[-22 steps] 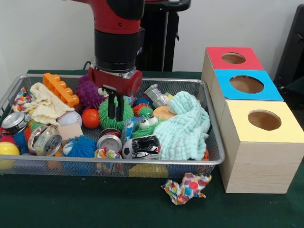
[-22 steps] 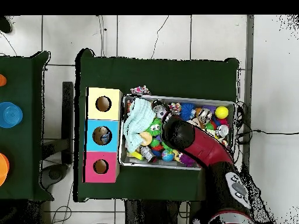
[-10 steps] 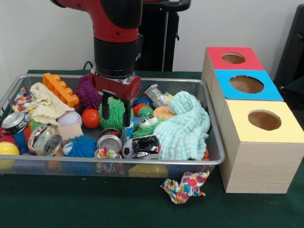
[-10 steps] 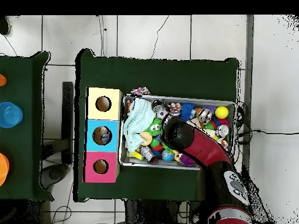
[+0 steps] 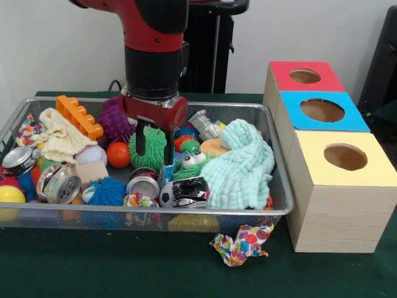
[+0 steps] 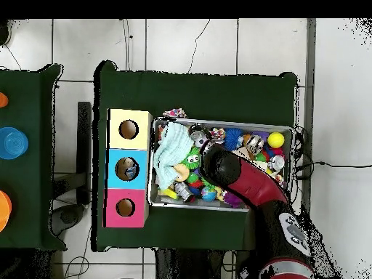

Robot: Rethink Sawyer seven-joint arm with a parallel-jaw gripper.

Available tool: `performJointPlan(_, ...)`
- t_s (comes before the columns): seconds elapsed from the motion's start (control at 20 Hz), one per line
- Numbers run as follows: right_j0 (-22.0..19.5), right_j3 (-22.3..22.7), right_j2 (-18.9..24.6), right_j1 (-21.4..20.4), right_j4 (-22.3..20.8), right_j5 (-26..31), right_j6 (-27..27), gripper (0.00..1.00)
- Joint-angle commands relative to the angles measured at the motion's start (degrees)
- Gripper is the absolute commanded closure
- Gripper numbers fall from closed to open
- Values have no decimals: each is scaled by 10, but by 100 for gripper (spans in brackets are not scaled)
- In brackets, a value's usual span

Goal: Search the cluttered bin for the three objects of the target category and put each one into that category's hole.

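Note:
My gripper (image 5: 155,148) hangs low in the wire bin (image 5: 186,212), open. Its two black fingers (image 5: 141,139) stand spread across a green spiky ball (image 5: 152,149), one in front of the ball's left part and one at its right edge. Around the ball lie an orange ball (image 5: 118,154), a purple spiky ball (image 5: 116,121), a blue spiky ball (image 5: 105,191) and a crushed can (image 5: 144,185). To the right stand the red (image 5: 304,76), blue (image 5: 322,110) and yellow (image 5: 344,158) boxes, each with a round hole. In the overhead view my arm (image 6: 221,166) hides the gripper.
A mint cloth (image 5: 239,164) fills the bin's right end. An orange block (image 5: 79,116), a cream cloth (image 5: 59,139), two more cans (image 5: 61,183) and a yellow ball (image 5: 9,197) crowd the left. A spotted cloth (image 5: 243,243) lies on the green table outside the bin.
The fingers have gone from shut to spread apart, and the gripper has come down a little onto the green spiky ball, then shifted slightly right.

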Motion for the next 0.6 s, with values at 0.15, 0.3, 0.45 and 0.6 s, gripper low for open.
performJointPlan(0.15, -40, 53, 108, -26, 6, 27, 63, 0)
performJointPlan(0.3, -43, 64, 117, -37, 9, 34, 69, 0)
performJointPlan(0.45, 65, 40, 3, -47, 24, 88, 152, 0)
performJointPlan(0.6, 108, 22, -49, -29, 42, 114, 190, 0)
